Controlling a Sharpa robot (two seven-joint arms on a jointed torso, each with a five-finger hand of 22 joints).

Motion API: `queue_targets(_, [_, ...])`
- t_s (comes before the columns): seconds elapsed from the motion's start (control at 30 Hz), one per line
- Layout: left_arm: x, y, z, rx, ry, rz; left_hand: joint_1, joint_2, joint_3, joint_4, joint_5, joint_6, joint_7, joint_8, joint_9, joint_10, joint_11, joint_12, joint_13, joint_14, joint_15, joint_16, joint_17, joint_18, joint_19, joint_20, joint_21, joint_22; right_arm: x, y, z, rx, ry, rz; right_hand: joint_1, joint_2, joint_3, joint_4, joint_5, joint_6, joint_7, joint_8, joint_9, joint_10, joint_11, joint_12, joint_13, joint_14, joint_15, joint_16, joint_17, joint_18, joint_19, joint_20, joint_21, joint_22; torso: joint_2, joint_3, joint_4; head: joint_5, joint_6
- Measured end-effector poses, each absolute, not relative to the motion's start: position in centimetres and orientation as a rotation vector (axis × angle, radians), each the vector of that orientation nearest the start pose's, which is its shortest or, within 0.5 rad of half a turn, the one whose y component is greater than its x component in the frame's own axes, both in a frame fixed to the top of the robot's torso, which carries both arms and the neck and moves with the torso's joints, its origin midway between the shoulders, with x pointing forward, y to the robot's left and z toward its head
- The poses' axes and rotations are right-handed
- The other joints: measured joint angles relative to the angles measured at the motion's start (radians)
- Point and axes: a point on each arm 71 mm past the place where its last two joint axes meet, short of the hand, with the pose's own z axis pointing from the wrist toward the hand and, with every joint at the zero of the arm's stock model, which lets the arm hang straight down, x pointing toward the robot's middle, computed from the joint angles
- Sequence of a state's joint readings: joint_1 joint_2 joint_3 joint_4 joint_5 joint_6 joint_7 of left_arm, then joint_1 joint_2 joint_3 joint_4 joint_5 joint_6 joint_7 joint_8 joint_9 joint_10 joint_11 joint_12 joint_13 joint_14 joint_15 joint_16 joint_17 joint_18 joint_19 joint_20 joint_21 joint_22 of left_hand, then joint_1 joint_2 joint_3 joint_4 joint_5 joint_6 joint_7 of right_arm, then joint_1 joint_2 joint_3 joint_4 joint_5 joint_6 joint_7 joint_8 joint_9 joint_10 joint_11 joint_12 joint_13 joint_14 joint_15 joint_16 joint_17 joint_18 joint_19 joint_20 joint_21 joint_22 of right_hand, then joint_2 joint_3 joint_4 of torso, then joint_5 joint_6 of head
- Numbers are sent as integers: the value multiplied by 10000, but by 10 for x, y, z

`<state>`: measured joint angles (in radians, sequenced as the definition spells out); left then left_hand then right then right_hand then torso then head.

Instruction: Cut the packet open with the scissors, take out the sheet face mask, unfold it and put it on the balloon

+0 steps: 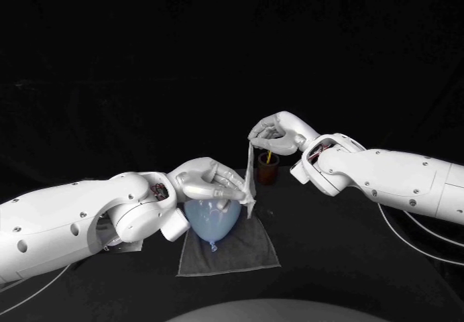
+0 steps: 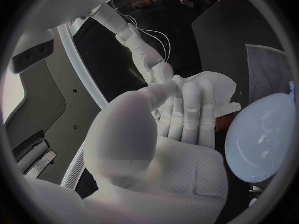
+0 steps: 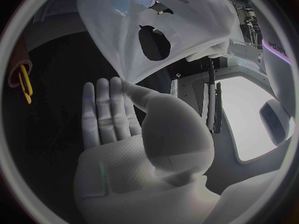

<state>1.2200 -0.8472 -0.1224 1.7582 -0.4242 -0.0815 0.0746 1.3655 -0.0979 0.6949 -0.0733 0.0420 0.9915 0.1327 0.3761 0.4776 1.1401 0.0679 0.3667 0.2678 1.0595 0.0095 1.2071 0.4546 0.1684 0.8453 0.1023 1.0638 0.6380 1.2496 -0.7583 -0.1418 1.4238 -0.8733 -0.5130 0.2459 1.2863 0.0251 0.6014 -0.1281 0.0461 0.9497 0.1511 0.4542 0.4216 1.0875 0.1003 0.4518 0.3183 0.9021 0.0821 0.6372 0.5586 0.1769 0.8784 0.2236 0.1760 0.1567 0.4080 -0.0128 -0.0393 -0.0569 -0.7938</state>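
Note:
The white sheet mask (image 1: pixel 251 176) hangs stretched between my two hands, its eye holes open in the right wrist view (image 3: pixel 163 27). My right hand (image 1: pixel 277 134) pinches its upper edge between thumb and fingers (image 3: pixel 107 109). My left hand (image 1: pixel 209 181) holds the lower end just above the pale blue balloon (image 1: pixel 212 218), with the mask (image 2: pixel 215 87) spreading out beyond its fingers (image 2: pixel 187 109). The balloon (image 2: pixel 261 134) lies on a grey cloth (image 1: pixel 242 249), knot toward me. The scissors' yellow handles (image 3: pixel 25 82) stick out of a brown cup (image 1: pixel 268 169) behind the mask.
The grey cloth (image 2: pixel 269 67) lies in the middle of the black table (image 1: pixel 358 268). The brown cup stands just under my right hand, close to the right forearm (image 1: pixel 387 178).

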Motion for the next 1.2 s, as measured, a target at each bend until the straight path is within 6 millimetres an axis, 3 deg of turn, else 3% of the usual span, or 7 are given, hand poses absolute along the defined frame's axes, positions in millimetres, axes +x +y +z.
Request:
queue_targets(0.17, [417, 140, -199, -5750, 20885, -14898, -27, -27, 0, 0, 29, -1, -1, 1, 0, 0, 0, -1, 10, 0, 1, 0, 0, -48, 0, 0, 0, 0, 501, -182, -193, 2296, 15276, 10472, 24, 24, -1, -1, -3, 0, 0, 0, 0, 0, 1, -1, -1, 0, 0, 0, -1, -1, 0, 0, 0, 0, 9, -11, 2, -13, -22])
queue_targets(0.33, [421, 151, -204, -5572, 21219, -14170, -27, -27, -27, 27, 29, -2, -2, 1, 0, -1, 1, -8, 11, 1, 2, 0, 0, 58, 0, 0, 0, -1, 500, -171, -202, 2313, 15478, 10563, 24, 24, -1, -1, -4, 0, 1, -1, 0, 0, 2, -2, -3, 0, 0, 0, -2, -2, 0, 0, 0, -1, 16, -21, 7, 8, -105])
queue_targets(0.53, [423, 161, -212, -5290, 21863, -13145, -39, -40, -27, 27, 29, -3, -3, 1, 0, -1, 1, -9, 11, 0, 3, -1, -1, 58, 0, 0, 0, -1, 499, -161, -210, 2336, 15652, 10617, 25, 24, -2, -2, -23, -2, 2, -27, 0, 0, 3, -14, -6, 0, 0, 0, -3, -4, 0, 0, 0, -2, 17, -21, 12, 59, -201])
queue_targets(0.8, [423, 178, -218, -5301, 22425, -12073, -51, -52, -27, 27, 28, -4, -4, -1, 0, -2, 2, -9, 10, 1, 5, 22, 10, 54, 0, 0, 0, -4, 500, -148, -212, 2298, 15702, 10734, 36, 36, -2, -2, -25, -5, 5, -27, 0, 0, 5, -17, 3, 0, 0, 0, -4, -8, 0, 0, 0, 6, 33, -6, 7, 146, -257])
queue_targets(1.2, [423, 198, -221, -5466, 22689, -11513, -34, -35, -27, 26, 25, -6, -6, -25, 1, -3, 4, 20, 18, 14, 21, 38, 9, 28, 38, -38, 0, -9, 501, -128, -204, 2022, 15484, 10941, 36, 35, -3, -3, -13, -27, 20, 2, 0, -15, 21, -17, 1, 0, 0, 0, -7, -73, 0, 0, 0, 7, 39, -9, 5, 159, -288])
